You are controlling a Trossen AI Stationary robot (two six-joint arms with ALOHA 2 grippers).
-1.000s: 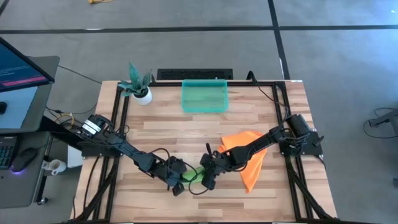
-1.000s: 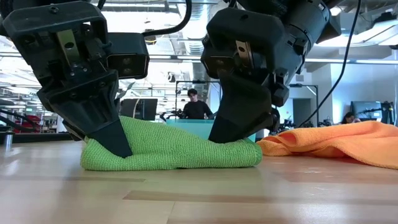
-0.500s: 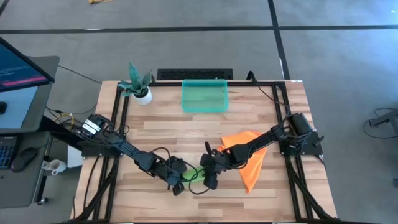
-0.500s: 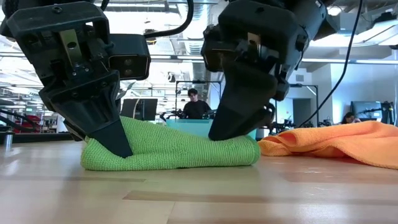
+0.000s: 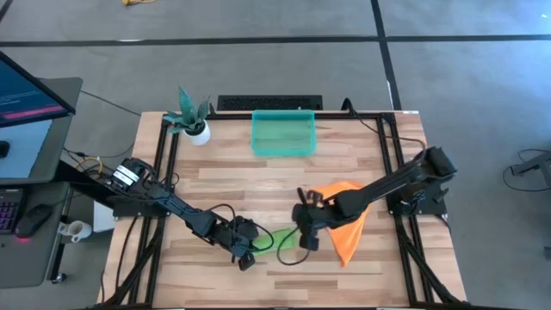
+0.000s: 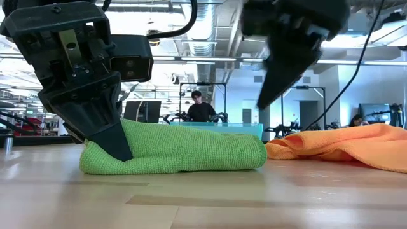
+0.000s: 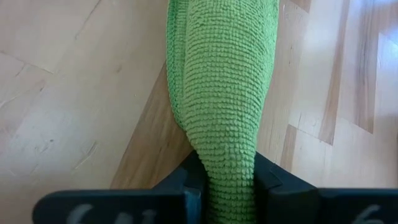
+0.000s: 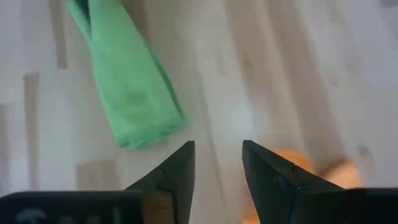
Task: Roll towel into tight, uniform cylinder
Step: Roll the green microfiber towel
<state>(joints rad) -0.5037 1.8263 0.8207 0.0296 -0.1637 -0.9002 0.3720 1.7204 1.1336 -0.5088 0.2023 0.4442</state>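
While the left gripper (image 7: 227, 180) pinches the green towel's (image 6: 178, 149) end, the right gripper (image 8: 217, 165), fingers parted and empty above it, should regrip evenly to tighten the roll.

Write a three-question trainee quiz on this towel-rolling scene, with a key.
1. True or false: the right gripper is clamped on the green towel.
2. Which gripper holds the green towel's end? A) left gripper B) right gripper C) neither
3. Fill in: the cloth lying on the table beside the green roll, under the right arm, is the ____ towel.

Key:
1. False: it hangs above the table with open fingers, clear of the roll.
2. A: its fingers pinch one end of the roll.
3. Orange.
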